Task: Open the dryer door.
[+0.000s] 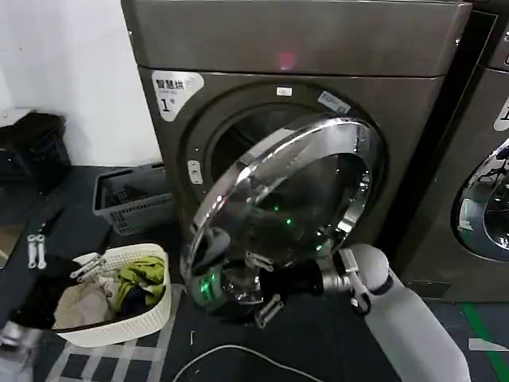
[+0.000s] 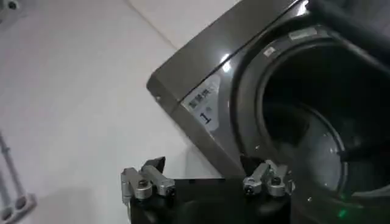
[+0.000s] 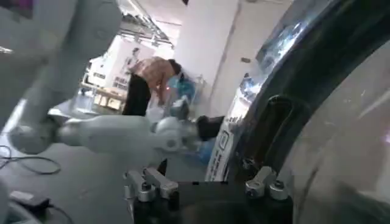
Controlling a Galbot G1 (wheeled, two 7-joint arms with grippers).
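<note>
The dryer door (image 1: 298, 199) is hanging swung well out from the dryer (image 1: 318, 56), hinged on the side toward your right arm, chrome ring and dark glass facing you, drum opening exposed behind it. Your right gripper (image 1: 258, 286) is sitting at the door's lower free edge, just below the chrome ring, touching or nearly touching it; you cannot tell from the head view whether the fingers are clenched on the rim. In the right wrist view your right gripper (image 3: 207, 182) is showing its two fingers (image 3: 152, 182) spread apart with the door's dark rim and glass (image 3: 341, 122) just beside one finger, nothing clearly pinched between them. Your left gripper (image 2: 207, 179) is hovering released, fingers (image 2: 143, 181) spread, nothing held, pointing toward the wall and the dryer's left edge, out to the left of the dryer by the laundry basket. A laundry basket (image 1: 119, 298) with clothes is sitting on the floor, well off to the left of your right gripper.
</note>
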